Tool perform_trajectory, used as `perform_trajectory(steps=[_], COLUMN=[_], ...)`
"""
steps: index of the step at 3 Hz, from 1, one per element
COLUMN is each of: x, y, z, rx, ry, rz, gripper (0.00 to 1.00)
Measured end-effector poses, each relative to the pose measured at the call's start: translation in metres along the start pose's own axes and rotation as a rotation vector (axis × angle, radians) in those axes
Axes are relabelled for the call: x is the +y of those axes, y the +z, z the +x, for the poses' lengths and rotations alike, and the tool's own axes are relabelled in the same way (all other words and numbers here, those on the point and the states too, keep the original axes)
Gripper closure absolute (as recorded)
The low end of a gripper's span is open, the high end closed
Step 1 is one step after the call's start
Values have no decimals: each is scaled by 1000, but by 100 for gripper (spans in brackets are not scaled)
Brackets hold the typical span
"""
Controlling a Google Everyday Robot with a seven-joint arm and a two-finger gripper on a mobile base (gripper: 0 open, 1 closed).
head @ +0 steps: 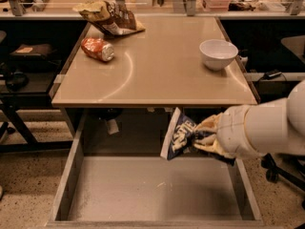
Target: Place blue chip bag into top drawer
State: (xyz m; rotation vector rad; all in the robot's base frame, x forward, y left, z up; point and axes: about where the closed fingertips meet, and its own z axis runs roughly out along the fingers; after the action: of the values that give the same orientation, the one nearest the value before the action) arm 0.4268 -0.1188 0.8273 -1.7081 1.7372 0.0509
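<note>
The blue chip bag is a crinkled dark blue foil bag with white markings. My gripper is shut on its right end and holds it in the air above the right rear part of the open top drawer, just below the table's front edge. The bag hangs tilted, its white seam pointing down and left. The drawer is wide, shallow and grey, with a speckled flat bottom and low sides. My white arm comes in from the right.
On the tan table stand a white bowl at the right, a crushed red-orange can at the left and a yellow-brown chip bag at the back left. Black chairs and desks flank both sides.
</note>
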Motion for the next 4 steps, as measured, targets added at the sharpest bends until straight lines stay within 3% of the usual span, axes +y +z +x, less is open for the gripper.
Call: perform_trajectory(steps=[1, 2, 3, 4], x=[45, 45, 51, 64], y=[47, 47, 78, 143], z=[15, 15, 18, 34], rx=[12, 12, -1, -30], ry=[55, 55, 47, 55], rz=[-29, -29, -42, -68], gripper=[100, 100, 100, 100])
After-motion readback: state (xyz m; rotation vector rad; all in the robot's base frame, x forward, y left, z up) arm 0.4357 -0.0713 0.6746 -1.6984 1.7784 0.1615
